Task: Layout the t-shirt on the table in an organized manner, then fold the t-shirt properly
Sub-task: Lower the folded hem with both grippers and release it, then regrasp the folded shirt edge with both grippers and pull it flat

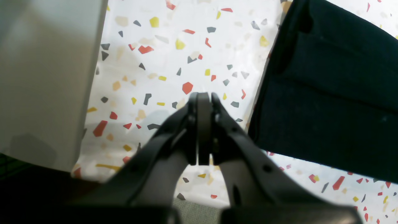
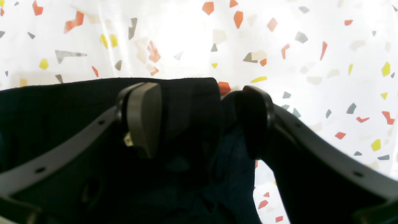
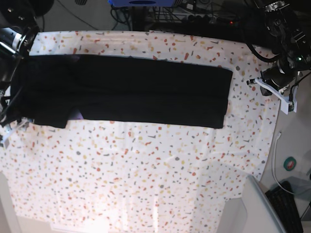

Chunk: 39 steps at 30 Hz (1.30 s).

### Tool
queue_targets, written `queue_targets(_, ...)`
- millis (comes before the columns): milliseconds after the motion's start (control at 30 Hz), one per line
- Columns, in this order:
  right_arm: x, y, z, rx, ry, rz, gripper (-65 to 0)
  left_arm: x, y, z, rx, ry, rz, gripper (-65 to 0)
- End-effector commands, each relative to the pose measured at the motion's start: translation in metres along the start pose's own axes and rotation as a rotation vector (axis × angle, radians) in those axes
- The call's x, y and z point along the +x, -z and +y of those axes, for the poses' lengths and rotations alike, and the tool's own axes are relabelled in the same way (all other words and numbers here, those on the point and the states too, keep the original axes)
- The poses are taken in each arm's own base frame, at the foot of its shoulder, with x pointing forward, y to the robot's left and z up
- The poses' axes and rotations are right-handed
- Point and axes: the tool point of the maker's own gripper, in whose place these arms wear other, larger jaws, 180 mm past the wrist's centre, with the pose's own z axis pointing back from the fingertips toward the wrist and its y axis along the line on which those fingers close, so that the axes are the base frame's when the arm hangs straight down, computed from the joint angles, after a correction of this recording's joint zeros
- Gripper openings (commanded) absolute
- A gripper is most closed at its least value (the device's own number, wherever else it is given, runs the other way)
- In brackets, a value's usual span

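The black t-shirt (image 3: 131,90) lies folded into a long flat band across the far part of the speckled table (image 3: 146,170). A bit of purple print (image 3: 77,114) peeks out near its left end. My right gripper (image 2: 199,119) is open just above the shirt's edge (image 2: 77,102), with one finger (image 2: 144,118) over the cloth and the other finger (image 2: 255,121) at the cloth's end; nothing is pinched. My left gripper (image 1: 203,98) is shut and empty over bare table, and the shirt's end (image 1: 326,93) lies off to its left without touching it.
A grey-white surface lies close to the right of my left gripper. Off the table's right edge are a white cable (image 3: 276,160), a green round object (image 3: 290,163) and a keyboard (image 3: 287,206). Dark equipment and cables line the far edge.
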Motion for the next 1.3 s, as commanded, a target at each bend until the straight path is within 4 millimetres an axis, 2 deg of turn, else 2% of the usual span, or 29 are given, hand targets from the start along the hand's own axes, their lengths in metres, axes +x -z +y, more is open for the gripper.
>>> queue_targets(0, 0.021, -0.007, -0.012, -0.023, 0.003, -0.054, -28.8, 0.011, -0.004, 0.005, 0.013, 0.011, -0.036, -65.0)
queue_targets(67, 0.02, -0.007, -0.012, -0.023, 0.003, -0.051, -29.1, 0.011, -0.004, 0.005, 0.013, 0.011, -0.036, -65.0)
queue_targets(133, 0.019, -0.007, -0.012, -0.023, 0.004, -0.048, -33.9, 0.011, -0.004, 0.005, 0.013, 0.011, -0.036, -65.0)
queue_targets(300, 0.016, -0.007, -0.013, -0.026, 0.008, -0.046, -63.3, 0.01, -0.004, 0.005, 0.014, 0.012, -0.035, -65.0)
queue_targets(333, 0.016, -0.007, -0.013, -0.025, 0.007, -0.045, -65.0, 0.01, -0.004, 0.005, 0.014, 0.012, -0.035, -65.0)
queue_targets(533, 0.011, -0.014, -0.019, -0.048, -0.009, -0.06, -65.0, 0.01, -0.004, 0.005, 0.014, 0.012, -0.035, -65.0)
queue_targets(600, 0.012, -0.024, -0.024, -0.075, -0.031, -0.07, -65.0, 0.01, -0.004, 0.005, 0.015, 0.011, -0.035, -65.0)
queue_targets(767, 0.011, -0.051, -0.018, -0.118, -0.08, -0.085, -65.0, 0.011, -0.005, 0.005, 0.016, 0.012, -0.036, -65.0)
queue_targets(1067, -0.015, -0.077, 0.004, -0.136, -0.112, -0.08, -65.0, -0.002, 0.003, 0.011, 0.018, -0.003, 0.008, -65.0)
queue_targets(1267, -0.037, -0.08, 0.005, -0.141, -0.124, -0.049, -65.0, -0.002, 0.003, 0.012, 0.018, -0.003, 0.008, -65.0)
